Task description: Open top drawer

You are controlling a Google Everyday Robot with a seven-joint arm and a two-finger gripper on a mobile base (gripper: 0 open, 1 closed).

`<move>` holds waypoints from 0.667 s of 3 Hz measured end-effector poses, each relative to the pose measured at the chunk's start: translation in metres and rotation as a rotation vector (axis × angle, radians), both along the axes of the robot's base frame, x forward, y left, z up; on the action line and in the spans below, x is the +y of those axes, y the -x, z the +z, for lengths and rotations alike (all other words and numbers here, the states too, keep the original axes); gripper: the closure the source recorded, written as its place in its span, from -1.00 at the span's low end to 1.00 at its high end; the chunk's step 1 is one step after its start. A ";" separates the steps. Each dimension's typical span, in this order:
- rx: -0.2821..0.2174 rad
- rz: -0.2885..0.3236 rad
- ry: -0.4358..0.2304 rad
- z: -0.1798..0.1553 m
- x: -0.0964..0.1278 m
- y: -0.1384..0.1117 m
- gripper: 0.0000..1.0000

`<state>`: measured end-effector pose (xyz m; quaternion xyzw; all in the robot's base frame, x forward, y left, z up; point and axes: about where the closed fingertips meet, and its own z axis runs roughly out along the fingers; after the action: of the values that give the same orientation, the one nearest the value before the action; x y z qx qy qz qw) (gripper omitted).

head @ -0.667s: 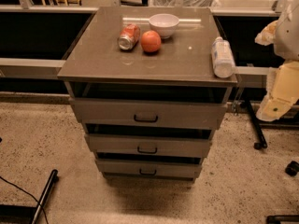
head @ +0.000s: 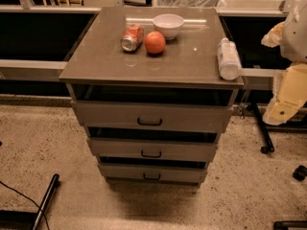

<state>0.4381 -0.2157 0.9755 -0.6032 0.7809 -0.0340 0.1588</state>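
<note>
On a speckled floor [head: 38, 147] stands the grey table [head: 96, 66] with three drawers. Compared with a moment ago, nothing has visibly moved: the top drawer [head: 192, 119] sits just under the table's surface, its handle [head: 149, 121] untouched, so the opening has probably not begun. The gripper [head: 280, 110] hangs at the right edge, partly cut off; whether it is released or clenched, I cannot tell.

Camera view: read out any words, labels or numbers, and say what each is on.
Soda can: label print, too blurred to read.
Bottle: label too blurred to read.
Top drawer: no writing visible.
Pincer, at the right edge beside the cabinet: no readable marking.
</note>
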 end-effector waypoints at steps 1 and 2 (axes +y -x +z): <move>-0.027 0.015 0.030 -0.024 0.003 0.000 -1.00; -0.070 0.112 0.078 -0.072 0.022 0.006 -1.00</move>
<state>0.4323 -0.1942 0.9034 -0.6500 0.7381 -0.0767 0.1641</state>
